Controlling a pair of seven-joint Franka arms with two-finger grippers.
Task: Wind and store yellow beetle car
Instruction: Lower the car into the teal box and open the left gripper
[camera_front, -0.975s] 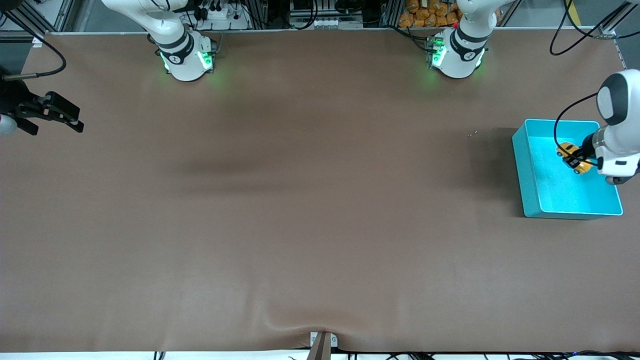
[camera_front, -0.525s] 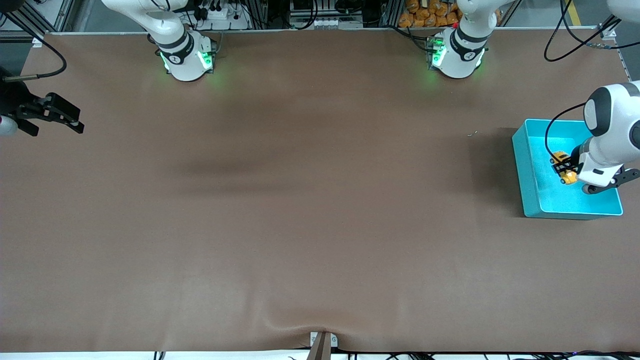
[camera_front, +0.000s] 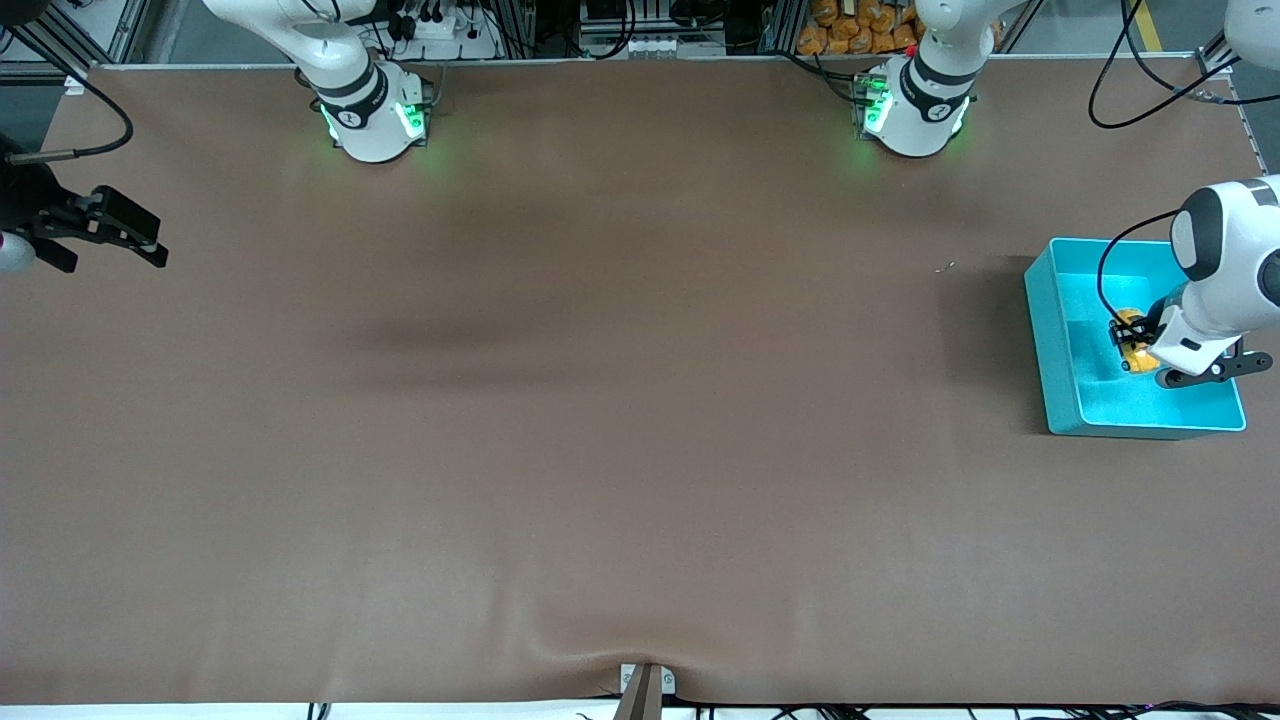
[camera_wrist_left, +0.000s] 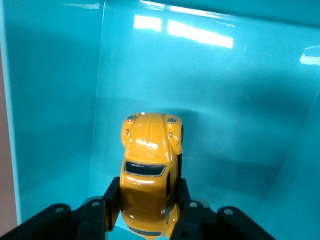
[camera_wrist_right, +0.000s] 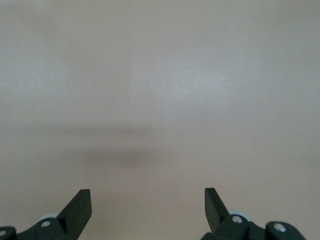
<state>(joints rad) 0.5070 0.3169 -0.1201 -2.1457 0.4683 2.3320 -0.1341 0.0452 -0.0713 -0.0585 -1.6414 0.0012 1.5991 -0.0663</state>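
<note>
The left pincer (camera_wrist_left: 146, 210) was clamped on the yellow beetle car (camera_wrist_left: 149, 170), holding it low inside the teal bin (camera_front: 1048, 340). Storing was nearly done; only letting go was left. The right pincer (camera_wrist_right: 147, 202) waited, spread wide, over the bare table (camera_front: 600, 400). No writing showed anywhere.

My worktop (camera_front: 620, 420) is a wide table under a smooth brown cover, which puckers into a small fold at the middle of the edge nearest the front camera. A teal bin (camera_front: 1050, 340) sits directly on it at my left arm's end, close to that end's edge. Both arm bases stand along the edge farthest from the front camera.
</note>
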